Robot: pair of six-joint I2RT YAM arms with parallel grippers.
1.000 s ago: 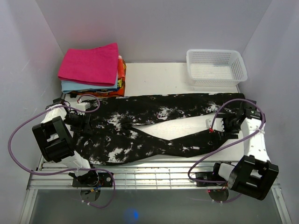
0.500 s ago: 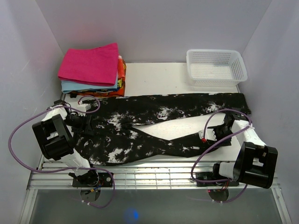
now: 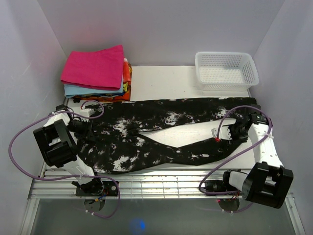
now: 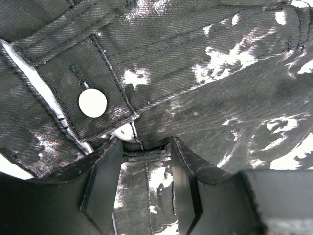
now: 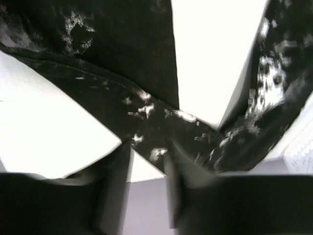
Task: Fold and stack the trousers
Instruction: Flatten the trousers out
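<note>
A white tabletop (image 3: 166,81) carries long black soft-fabric trousers (image 3: 161,147) with white bleach-like splotches. They lie flat across it, waist at the left and both legs running right. A stack of folded cloths (image 3: 93,66), magenta on top, sits at the far left corner, and a white plastic mesh basket (image 3: 227,87) at the far right. The left hand (image 3: 89,131) is down on the waistband, its fingers (image 4: 102,186) straddling a ridge of fabric just below a round silver button (image 4: 93,103); whether they pinch it I cannot tell. The right hand (image 3: 220,135) is at the near leg's end, and in the blurred wrist view it is open above a strip of that leg.
</note>
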